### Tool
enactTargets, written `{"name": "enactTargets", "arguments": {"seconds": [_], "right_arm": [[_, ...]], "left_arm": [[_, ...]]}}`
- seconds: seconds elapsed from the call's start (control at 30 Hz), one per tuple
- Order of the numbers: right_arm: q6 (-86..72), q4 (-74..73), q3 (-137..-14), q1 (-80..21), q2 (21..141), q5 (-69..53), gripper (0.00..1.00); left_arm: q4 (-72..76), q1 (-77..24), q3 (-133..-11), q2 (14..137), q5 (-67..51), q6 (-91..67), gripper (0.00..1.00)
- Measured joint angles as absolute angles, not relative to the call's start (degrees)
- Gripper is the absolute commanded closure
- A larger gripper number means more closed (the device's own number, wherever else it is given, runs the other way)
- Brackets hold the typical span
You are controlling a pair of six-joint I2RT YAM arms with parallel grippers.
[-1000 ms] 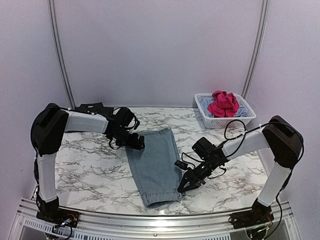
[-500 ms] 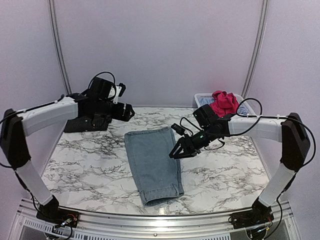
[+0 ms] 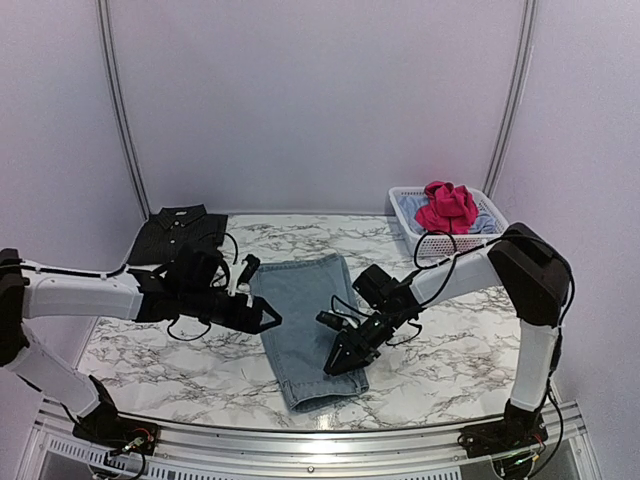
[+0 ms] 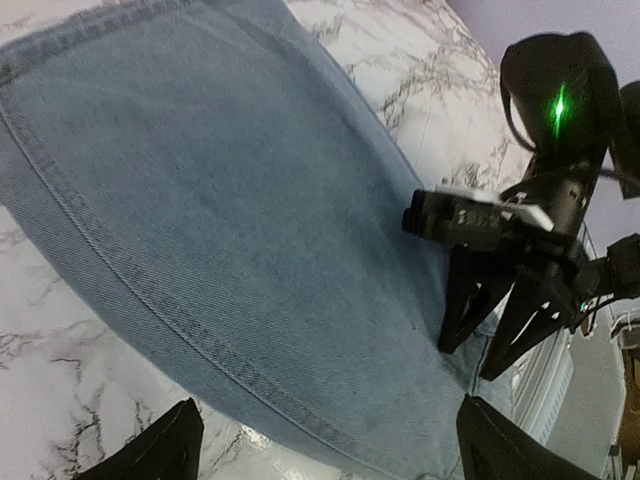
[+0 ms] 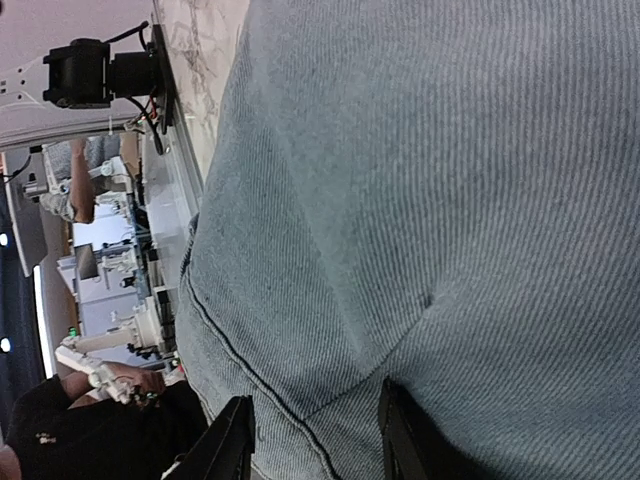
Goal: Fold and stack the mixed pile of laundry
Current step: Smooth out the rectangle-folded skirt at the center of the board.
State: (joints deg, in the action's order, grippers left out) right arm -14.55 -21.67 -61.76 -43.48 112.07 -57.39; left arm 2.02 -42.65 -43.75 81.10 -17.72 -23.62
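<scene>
While the folded denim piece (image 3: 300,300) lies flat mid-worktop (image 3: 450,340), my left end effector (image 3: 268,318) hovers at its left edge, fingers spread wide and holding nothing. My right end effector (image 3: 337,362) stands opposite, fingers also apart, with their tips down at the cloth near its right edge, toward the near hem. A folded black shirt (image 3: 180,232) lies at the far left corner, close to my left arm. At the far right a white basket (image 3: 455,243) holds a pink-red garment (image 3: 446,207) over a light blue piece (image 3: 408,207). Bare marble shows on either side of the denim and along the near rail.
</scene>
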Motion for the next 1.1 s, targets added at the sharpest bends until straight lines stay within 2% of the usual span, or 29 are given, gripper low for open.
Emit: {"name": "enactTargets", "arguments": {"seconds": [0.13,0.33,0.43,0.6,0.73,0.87,1.0,1.1], "right_arm": [[-14.5,-16.2,-57.6,-42.4,112.5,-61.1,0.57],[-17.4,-7.9,-54.7,-41.8,113.2,-64.5,0.58],[-21.1,-3.7,-55.0,-41.8,114.7,-65.7,0.58],[-24.2,-2.7,-57.6,-41.8,115.9,-64.3,0.58],[-24.2,-5.6,-60.5,-41.4,115.2,-61.8,0.57],[-24.4,-8.9,-62.9,-40.0,110.3,-59.7,0.58],[-23.3,-11.3,-66.6,-39.4,107.3,-59.3,0.59],[-21.9,-13.1,-67.9,-39.3,107.7,-58.8,0.59]], "left_arm": [[10.6,-43.2,-41.3,89.7,-21.0,-28.8,0.24],[19.1,-40.5,-44.8,102.3,-25.6,-33.2,0.34],[20.9,-35.3,-47.9,105.9,-28.1,-33.3,0.34],[11.7,-28.9,-56.0,107.5,-24.2,-26.1,0.2],[3.5,-32.1,-56.3,99.0,-17.7,-16.1,0.09],[0.0,-40.8,-50.3,82.4,-8.7,-6.0,0.02],[-2.8,-51.3,-42.8,68.8,-0.5,0.3,0.03],[-7.1,-57.0,-40.2,66.2,5.7,2.1,0.05]]}}
